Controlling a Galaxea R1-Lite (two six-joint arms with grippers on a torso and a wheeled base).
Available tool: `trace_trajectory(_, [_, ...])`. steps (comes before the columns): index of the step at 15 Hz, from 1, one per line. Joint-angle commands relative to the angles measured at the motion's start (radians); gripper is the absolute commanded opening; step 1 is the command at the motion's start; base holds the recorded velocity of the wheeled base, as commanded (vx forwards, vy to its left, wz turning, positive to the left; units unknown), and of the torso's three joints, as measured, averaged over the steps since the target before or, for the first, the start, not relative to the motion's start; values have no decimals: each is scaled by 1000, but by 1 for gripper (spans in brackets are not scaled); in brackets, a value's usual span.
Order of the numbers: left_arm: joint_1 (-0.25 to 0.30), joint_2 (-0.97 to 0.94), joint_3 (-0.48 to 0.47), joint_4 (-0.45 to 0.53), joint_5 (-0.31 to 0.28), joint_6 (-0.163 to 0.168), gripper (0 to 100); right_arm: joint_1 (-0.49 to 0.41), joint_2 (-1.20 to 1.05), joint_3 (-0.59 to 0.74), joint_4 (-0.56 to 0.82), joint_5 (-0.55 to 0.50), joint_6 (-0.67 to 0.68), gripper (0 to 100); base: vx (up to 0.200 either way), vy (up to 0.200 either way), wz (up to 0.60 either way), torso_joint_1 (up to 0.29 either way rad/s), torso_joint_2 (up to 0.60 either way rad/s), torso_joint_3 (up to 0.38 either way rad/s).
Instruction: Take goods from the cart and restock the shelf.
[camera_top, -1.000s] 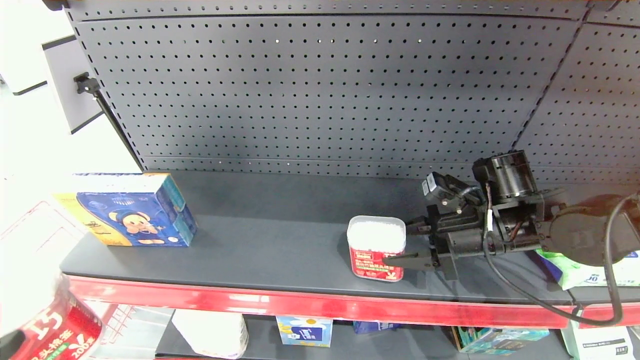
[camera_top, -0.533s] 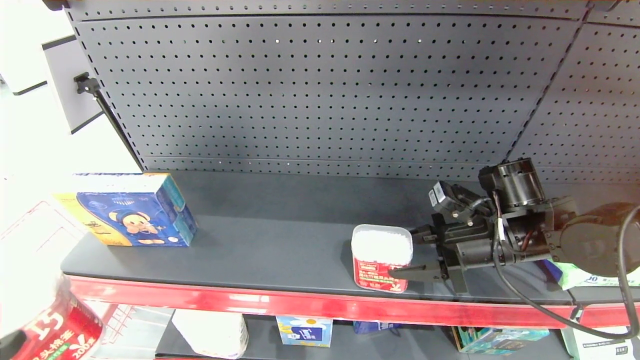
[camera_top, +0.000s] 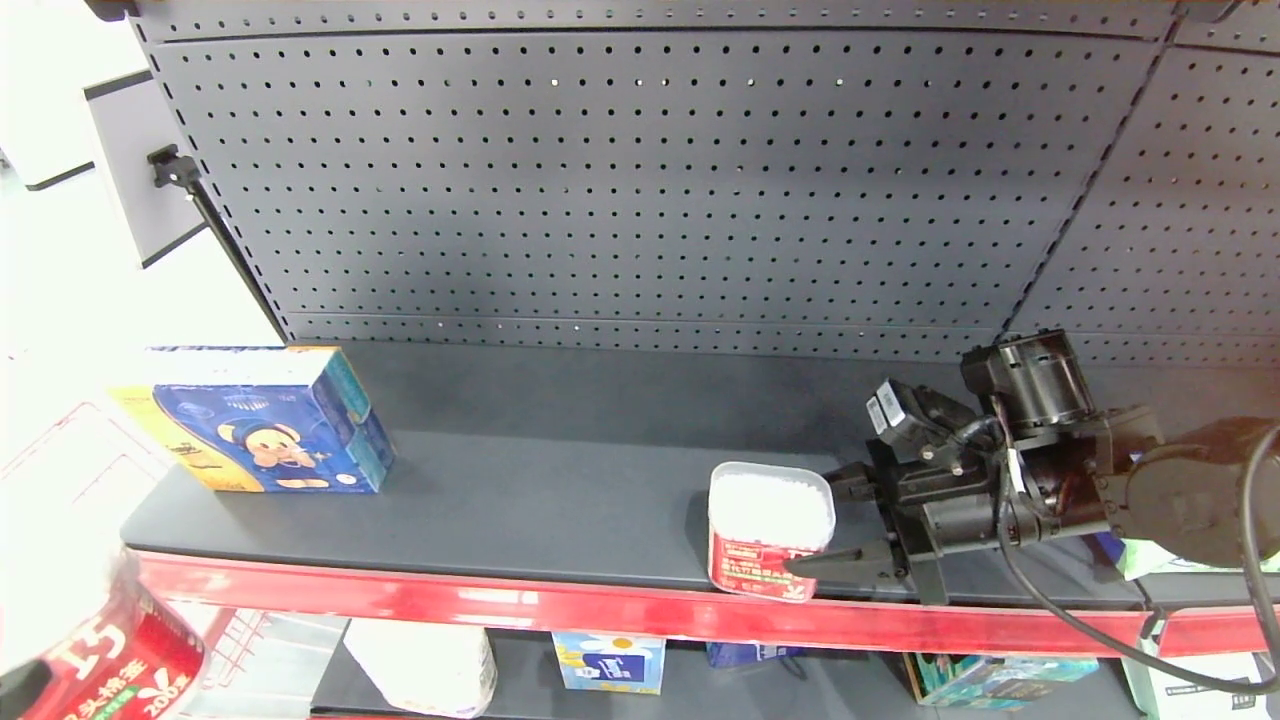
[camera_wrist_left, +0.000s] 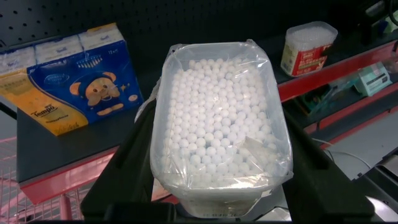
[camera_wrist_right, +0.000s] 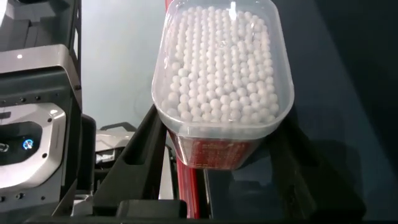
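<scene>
You are filling up the shelf (camera_top: 560, 500).
Your left fingers (camera_wrist_left: 121, 174) are gripping the first tub (camera_wrist_left: 217, 106), clear plastic full of white round tips, beside the shelf's left end. Your right fingers (camera_top: 845, 561) are squeezing the second tub (camera_top: 768, 525) at the shelf's front edge; it has been drawn forward there, and you are about to let go.

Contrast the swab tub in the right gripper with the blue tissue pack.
The swab tub is small, clear and rounded; the tissue pack is a larger blue-and-yellow box. The tub is between the right gripper's fingers; the pack stands free. Both are at the same grey shelf.
</scene>
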Motion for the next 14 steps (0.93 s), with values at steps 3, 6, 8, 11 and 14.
trace_trajectory(3, [0, 1, 0, 0, 1, 0, 0, 1, 3, 4, 0, -5, 0, 0, 0, 0, 0, 0, 0, 0])
trace_trajectory(6, [0, 0, -4, 0, 1, 0, 0, 5, 4, 4, 0, 4, -2, 0, 0, 0, 0, 0, 0, 0])
trace_trajectory(8, [0, 1, -10, 0, 1, 1, 0, 5, 1, 2, 0, 23, -3, 0, 0, 0, 0, 0, 0, 0])
trace_trajectory(11, [0, 3, -14, 0, 1, 1, 0, 5, 3, 7, 0, 26, -39, 0, 0, 0, 0, 0, 0, 0])
trace_trajectory(14, [0, 3, -15, 0, 3, 1, 0, 5, 6, 7, 2, 21, -39, 0, 0, 0, 0, 0, 0, 0])
